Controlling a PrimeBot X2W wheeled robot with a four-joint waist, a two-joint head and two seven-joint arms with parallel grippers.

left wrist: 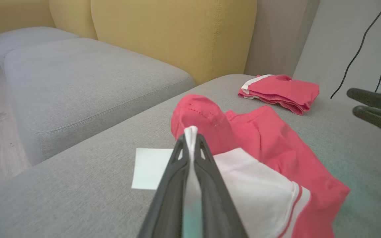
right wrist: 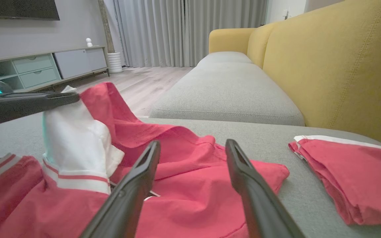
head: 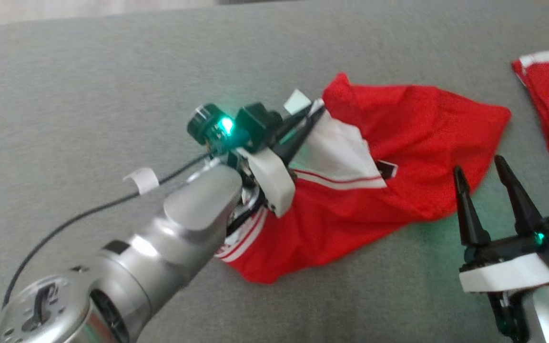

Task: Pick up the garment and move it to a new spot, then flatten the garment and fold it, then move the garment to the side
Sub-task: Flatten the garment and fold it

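— How is the garment [head: 398,143] described?
— A red piece is seen, with a white panel and white-and-red striped trim, crumpled into loose folds.
— Where is it laid?
— It is spread over the grey cushion [head: 112,71], mostly low and rumpled, with one red corner drawn up into a peak.
— Is any part lifted?
— A fold of the white panel is pinched and raised off the cushion by the left gripper [head: 320,112].
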